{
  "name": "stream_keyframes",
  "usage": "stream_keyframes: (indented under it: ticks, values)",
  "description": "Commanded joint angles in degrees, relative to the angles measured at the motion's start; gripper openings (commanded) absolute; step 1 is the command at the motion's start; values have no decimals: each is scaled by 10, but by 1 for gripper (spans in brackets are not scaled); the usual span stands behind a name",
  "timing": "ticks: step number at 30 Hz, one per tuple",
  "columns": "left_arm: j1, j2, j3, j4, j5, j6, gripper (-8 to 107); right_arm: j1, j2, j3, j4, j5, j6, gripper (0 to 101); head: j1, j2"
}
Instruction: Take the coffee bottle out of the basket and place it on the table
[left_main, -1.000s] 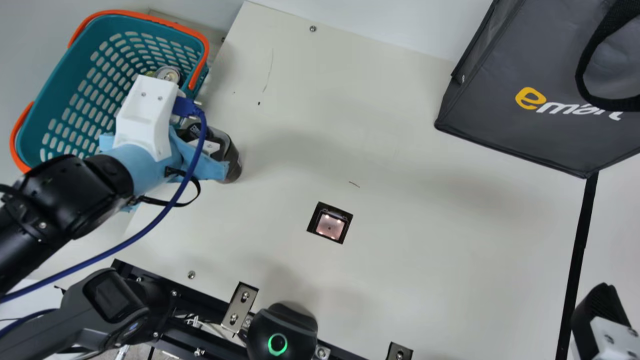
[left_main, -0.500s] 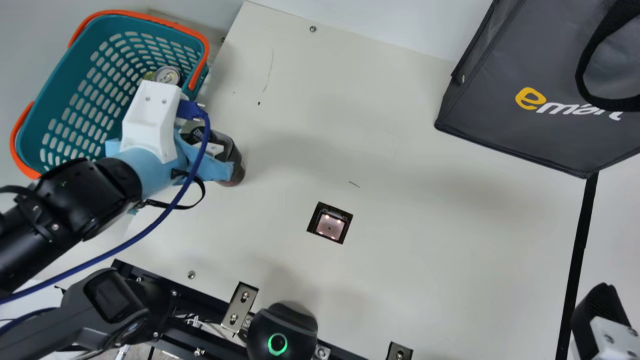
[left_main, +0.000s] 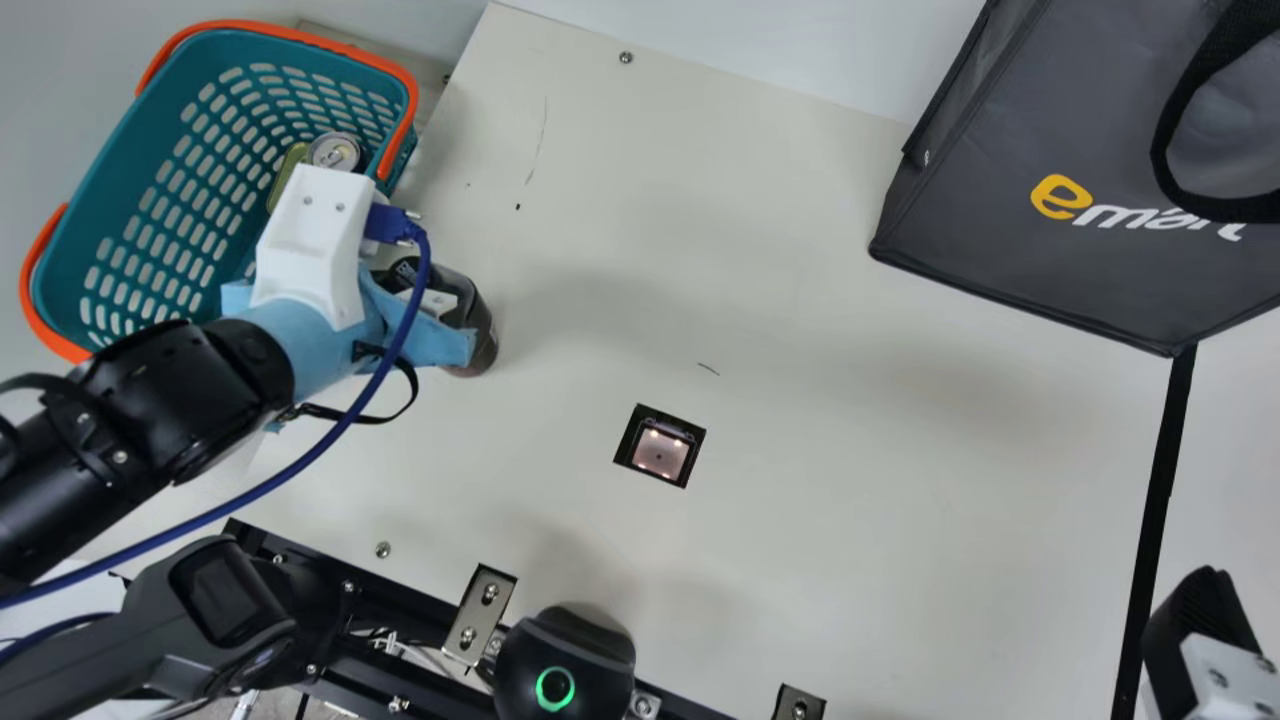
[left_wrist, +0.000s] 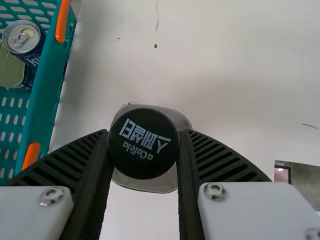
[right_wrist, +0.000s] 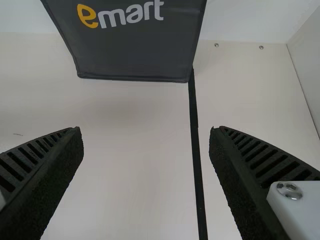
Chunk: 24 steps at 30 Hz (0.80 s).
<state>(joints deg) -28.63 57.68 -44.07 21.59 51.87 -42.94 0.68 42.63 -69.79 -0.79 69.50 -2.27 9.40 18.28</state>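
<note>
A teal plastic basket (left_main: 110, 200) with orange handles is at the far left in the main view. Inside it, against the right side, are a silver-topped can (left_main: 335, 152) and a yellow-green tin (left_main: 288, 180), side by side. Just right of the basket, outside its wall, my left gripper (left_main: 437, 303) grasps the coffee bottle (left_main: 482, 335) by its round black cap (left_wrist: 144, 143), one ribbed finger against each side. The bottle is roughly upright over the cream table (left_main: 800, 480) (whether its base touches down, I cannot tell). Farther right of the basket, a small square dark-rimmed window (left_main: 660, 458) is set into the tabletop. Well apart from the basket, at the far right, is a dark grey bag (left_main: 1010, 240) with a black strap, and nearer me my right gripper (left_main: 1203, 620), released, its fingers spread wide.
</note>
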Motion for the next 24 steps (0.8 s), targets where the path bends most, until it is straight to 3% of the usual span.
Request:
stream_keyframes:
  ticks: [1, 8, 24]
  values:
    - [0, 0, 0, 0, 2, 0, 67, 0, 0, 0, 0, 0, 0, 91, -15, 1]
    - [1, 1, -1, -1, 8, -2, 90, 0, 0, 0, 0, 0, 0, 91, -15, 1]
    - [9, 2, -28, -4, 17, 8, 90, 0, 0, 0, 0, 0, 0, 91, -15, 1]
